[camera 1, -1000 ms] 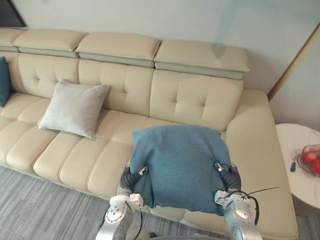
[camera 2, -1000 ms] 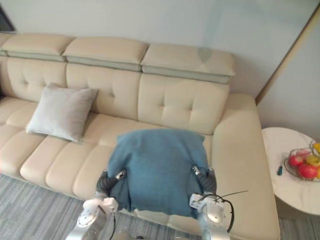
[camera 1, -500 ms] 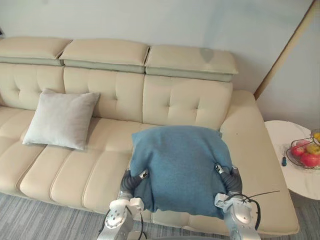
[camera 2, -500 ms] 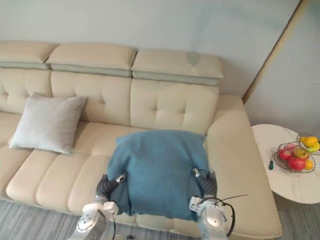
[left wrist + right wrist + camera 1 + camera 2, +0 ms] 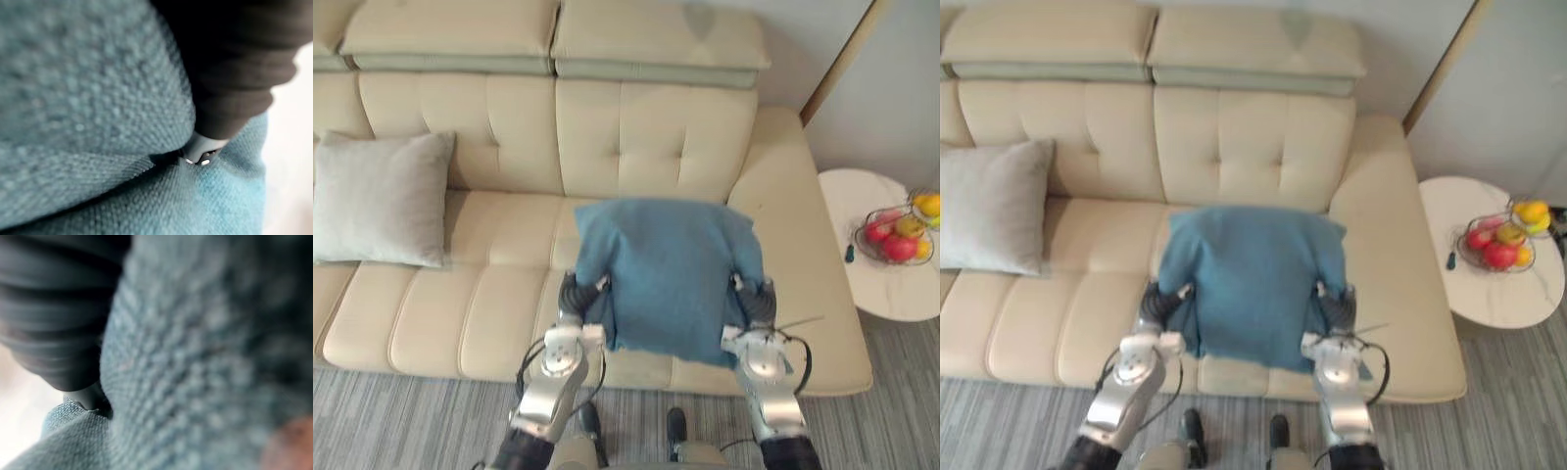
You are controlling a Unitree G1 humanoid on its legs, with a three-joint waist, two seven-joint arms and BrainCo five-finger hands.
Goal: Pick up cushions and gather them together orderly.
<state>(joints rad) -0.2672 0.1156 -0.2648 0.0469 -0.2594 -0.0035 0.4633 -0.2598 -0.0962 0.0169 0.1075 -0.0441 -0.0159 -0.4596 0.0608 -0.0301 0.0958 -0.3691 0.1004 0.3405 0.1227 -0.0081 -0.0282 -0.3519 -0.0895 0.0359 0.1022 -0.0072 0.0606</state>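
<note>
While blue cushion sits between left hand and right hand above sofa seat, both hands grip it; grey cushion leans on backrest, well apart.

The robot has two shiny silver-grey arms, the left arm and the right arm. They look round and smooth. The left hand and the right hand each wear a dark ribbed cover, like a bendy black tube.
</note>
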